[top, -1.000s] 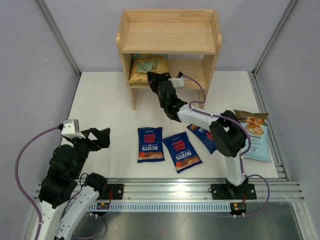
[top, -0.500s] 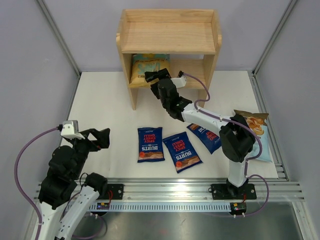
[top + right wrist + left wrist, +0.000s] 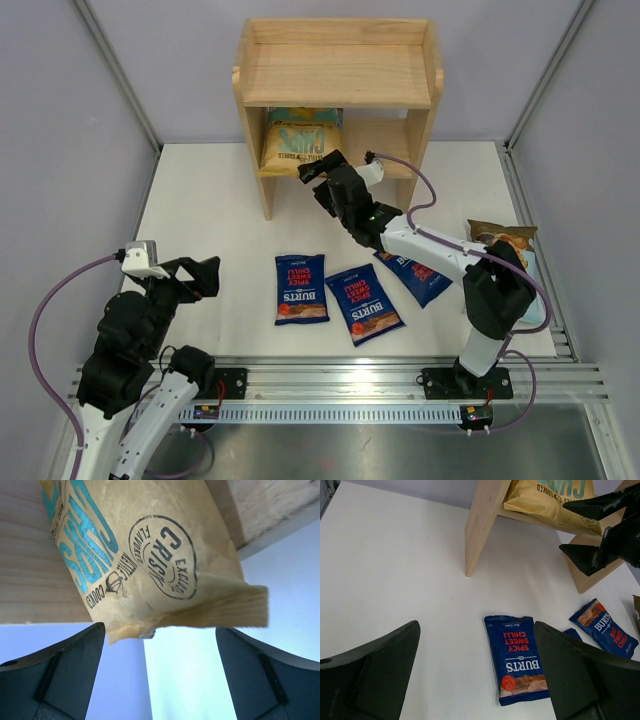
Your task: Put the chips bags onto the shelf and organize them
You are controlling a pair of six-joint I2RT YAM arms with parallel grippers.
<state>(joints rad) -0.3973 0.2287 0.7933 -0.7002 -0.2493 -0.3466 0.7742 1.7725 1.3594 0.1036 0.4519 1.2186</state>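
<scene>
Two fingers of the right gripper (image 3: 322, 182) stand wide apart, holding nothing, just in front of the tan bag (image 3: 300, 138). That crinkly, puffy bag sits on the low tier of the wooden shelf (image 3: 340, 75). Its bottom edge seems to poke past the front, so a bump could slide it off. The left gripper (image 3: 195, 272) is spread wide too.

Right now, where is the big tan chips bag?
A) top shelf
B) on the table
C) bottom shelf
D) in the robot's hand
C: the tan chips bag sits on the lower tier of the shelf, and the right end effector is open in front of it, holding nothing.
</scene>
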